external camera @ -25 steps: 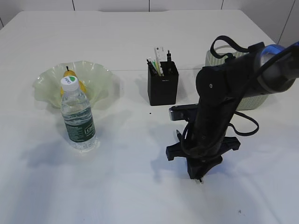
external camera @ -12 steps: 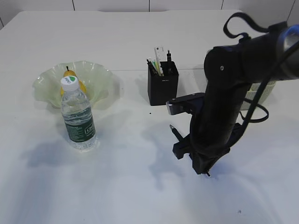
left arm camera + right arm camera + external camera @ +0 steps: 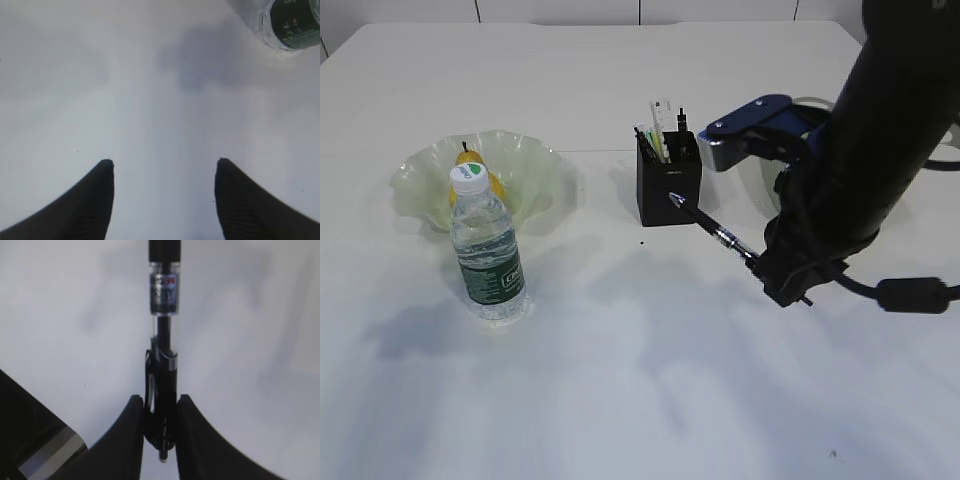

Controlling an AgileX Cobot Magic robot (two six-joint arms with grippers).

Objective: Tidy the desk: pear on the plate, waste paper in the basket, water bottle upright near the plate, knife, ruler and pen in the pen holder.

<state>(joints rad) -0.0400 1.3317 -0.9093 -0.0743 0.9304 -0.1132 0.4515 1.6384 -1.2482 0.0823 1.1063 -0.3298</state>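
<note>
My right gripper point(image 3: 768, 268) is shut on a black pen point(image 3: 713, 228), which it holds in the air. The pen slants up and left, its tip just in front of the black pen holder point(image 3: 668, 192). The right wrist view shows the pen point(image 3: 164, 315) pinched between the gripper point(image 3: 159, 397) fingers. A pale ruler point(image 3: 663, 118) and other thin items stand in the holder; I cannot make out the knife. The pear point(image 3: 468, 160) lies on the green ruffled plate point(image 3: 535, 170). The water bottle point(image 3: 488, 250) stands upright in front of the plate. My left gripper point(image 3: 164, 162) is open over bare desk. The waste paper is out of view.
The basket point(image 3: 757, 185) is mostly hidden behind the right arm. The bottle's base point(image 3: 291, 25) shows at the top right of the left wrist view. A black cable point(image 3: 910, 295) hangs from the right arm above the white desk point(image 3: 620, 400).
The right arm has risen from the tabletop and swung up and right, carrying the pen. The pen now hangs in the air, pointing at the pen holder. The left gripper has not changed.
</note>
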